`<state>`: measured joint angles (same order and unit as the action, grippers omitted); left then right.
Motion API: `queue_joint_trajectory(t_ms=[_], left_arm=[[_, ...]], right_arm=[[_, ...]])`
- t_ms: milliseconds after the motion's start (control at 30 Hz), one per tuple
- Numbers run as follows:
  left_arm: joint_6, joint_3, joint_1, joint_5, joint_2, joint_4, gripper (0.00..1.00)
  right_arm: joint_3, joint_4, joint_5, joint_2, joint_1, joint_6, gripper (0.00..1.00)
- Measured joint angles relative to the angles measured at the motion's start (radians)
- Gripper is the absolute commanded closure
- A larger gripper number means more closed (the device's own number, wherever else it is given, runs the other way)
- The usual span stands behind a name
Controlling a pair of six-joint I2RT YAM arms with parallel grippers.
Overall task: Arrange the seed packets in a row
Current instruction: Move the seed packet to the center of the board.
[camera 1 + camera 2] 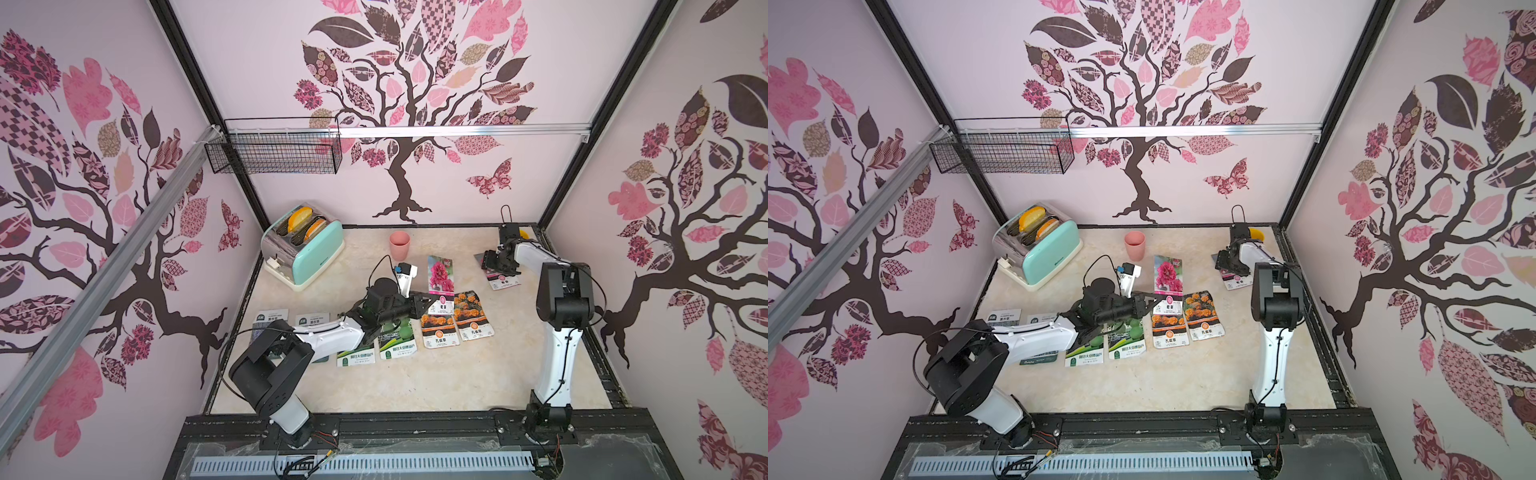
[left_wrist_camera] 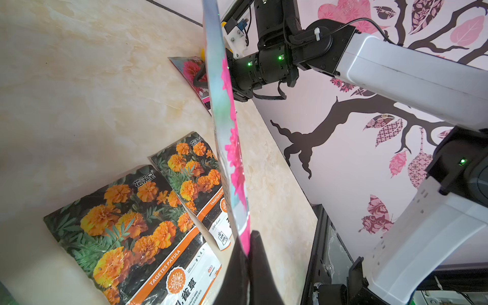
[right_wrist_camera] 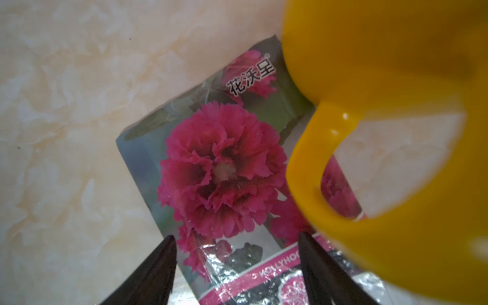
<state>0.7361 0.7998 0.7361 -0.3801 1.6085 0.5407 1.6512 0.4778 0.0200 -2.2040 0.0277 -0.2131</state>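
Seed packets lie in a row near the front of the table: two mostly hidden under my left arm, showing only white labels (image 1: 272, 316), two green gourd ones (image 1: 397, 343) and two orange marigold ones (image 1: 438, 330) (image 2: 126, 227). My left gripper (image 1: 432, 300) (image 2: 249, 243) is shut on the label end of a magenta flower packet (image 1: 440, 274) (image 2: 229, 148), seen edge-on in the left wrist view. A second magenta packet (image 1: 503, 280) (image 3: 221, 169) lies flat at the back right. My right gripper (image 1: 492, 264) (image 3: 235, 237) hovers open over it, one finger over each side.
A yellow cup (image 1: 524, 233) (image 3: 383, 52) stands right beside the back-right packet, close to my right wrist. A pink cup (image 1: 400, 245) and a mint toaster (image 1: 303, 245) stand at the back. A wire basket (image 1: 274, 145) hangs on the rear wall.
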Motion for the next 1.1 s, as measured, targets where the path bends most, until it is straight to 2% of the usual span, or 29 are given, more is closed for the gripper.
queue_joint_trajectory(t_ms=[167, 567, 833, 1000, 1100], left_arm=[[0.0, 0.0, 0.0, -0.007, 0.005, 0.005, 1.0], [0.0, -0.014, 0.015, -0.014, 0.001, 0.012, 1.0], [-0.007, -0.033, 0.068, -0.006, -0.034, 0.008, 1.0], [-0.01, -0.036, 0.087, 0.001, -0.039, 0.004, 1.0], [-0.01, -0.036, 0.088, 0.006, -0.039, 0.002, 1.0]], right_arm=[[-0.029, -0.012, -0.005, 0.015, 0.0, 0.0, 0.22], [-0.296, -0.02, -0.025, 0.2, 0.001, -0.011, 0.23], [-0.478, 0.024, -0.024, 0.362, 0.001, -0.016, 0.23], [-0.49, 0.049, -0.015, 0.46, 0.001, -0.015, 0.21], [-0.455, 0.049, -0.017, 0.465, 0.001, -0.015, 0.21]])
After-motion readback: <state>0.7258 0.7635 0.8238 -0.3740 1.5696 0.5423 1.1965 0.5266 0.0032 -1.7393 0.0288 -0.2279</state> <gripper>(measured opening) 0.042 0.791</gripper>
